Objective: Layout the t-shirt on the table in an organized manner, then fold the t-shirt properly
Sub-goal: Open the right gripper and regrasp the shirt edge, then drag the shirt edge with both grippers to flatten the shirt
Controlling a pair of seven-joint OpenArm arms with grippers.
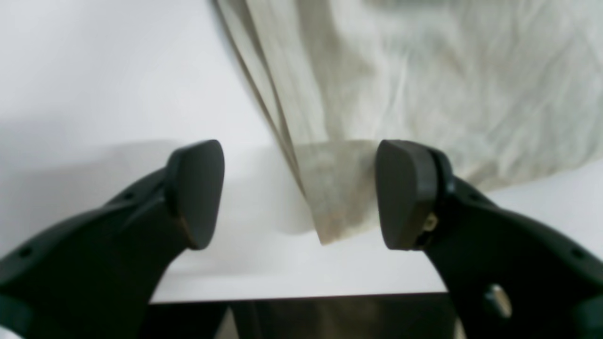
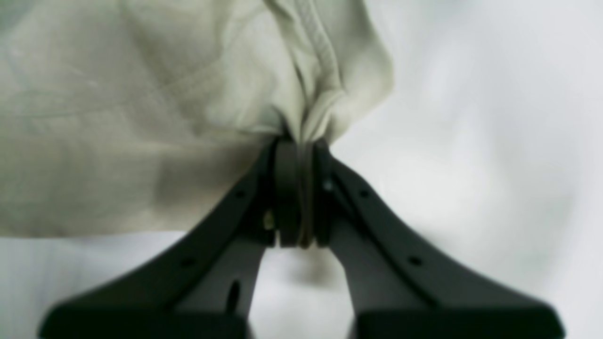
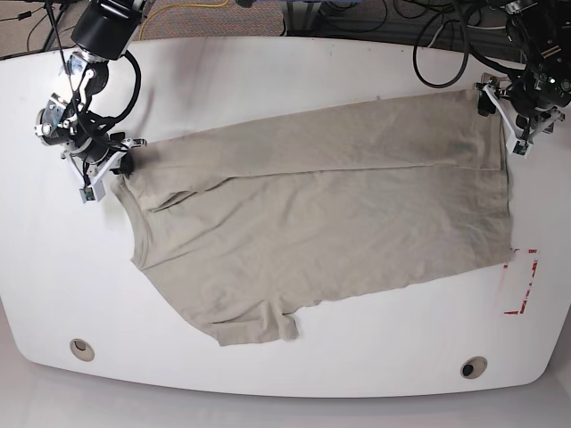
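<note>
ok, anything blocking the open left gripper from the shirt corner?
Nothing visible. The left gripper is open with the t-shirt corner lying on the table between its pads, no other object there. The right gripper is already shut on the shirt's other end.

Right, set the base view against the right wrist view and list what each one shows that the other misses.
Only the base view shows the whole t-shirt spread out, with one long side folded over, both arms, the table's two grommet holes and the red-outlined mark. Only the right wrist view shows the right claw shut, with bunched fabric pinched between its pads. Both show beige shirt cloth on the white tabletop.
</note>
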